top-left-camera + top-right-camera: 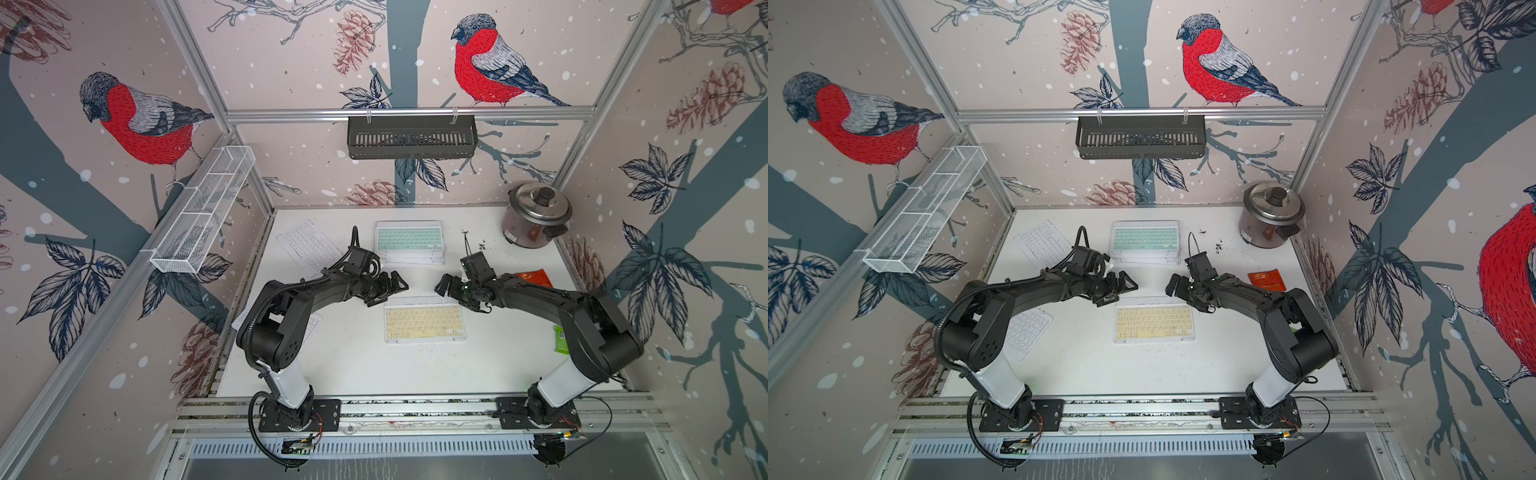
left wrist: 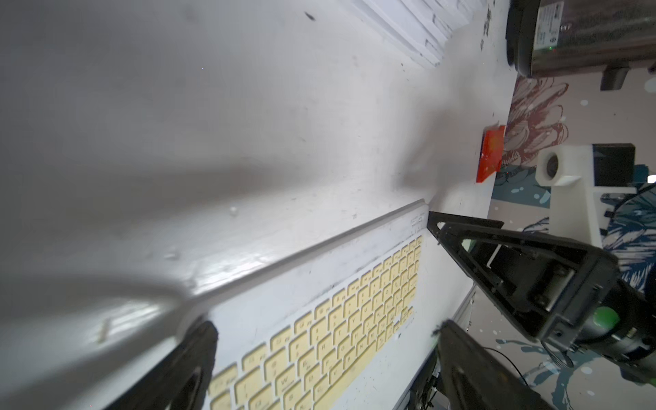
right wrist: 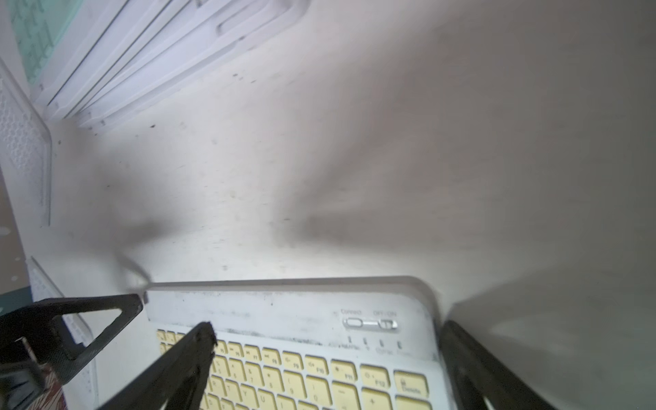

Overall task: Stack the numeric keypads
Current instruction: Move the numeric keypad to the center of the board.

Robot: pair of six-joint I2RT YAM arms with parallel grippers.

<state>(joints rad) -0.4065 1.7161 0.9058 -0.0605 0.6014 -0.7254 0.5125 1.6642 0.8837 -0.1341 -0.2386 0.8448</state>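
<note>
A yellow-keyed keypad (image 1: 424, 320) (image 1: 1154, 323) lies flat mid-table. A stack of keypads, topped by a mint-green one (image 1: 409, 241) (image 1: 1144, 241), sits behind it. One white keypad (image 1: 309, 245) lies at the far left, and another (image 1: 1027, 332) lies partly under the left arm. My left gripper (image 1: 390, 289) (image 2: 326, 326) is open over the yellow keypad's (image 2: 372, 294) far left corner. My right gripper (image 1: 446, 286) (image 3: 328, 330) is open over its (image 3: 301, 372) far right corner. Neither gripper holds anything.
A steel rice cooker (image 1: 536, 216) stands at the back right. A red packet (image 1: 534, 277) lies behind the right arm and a green packet (image 1: 561, 338) beside it. A black basket (image 1: 411, 137) and a white wire basket (image 1: 203, 208) hang on the walls.
</note>
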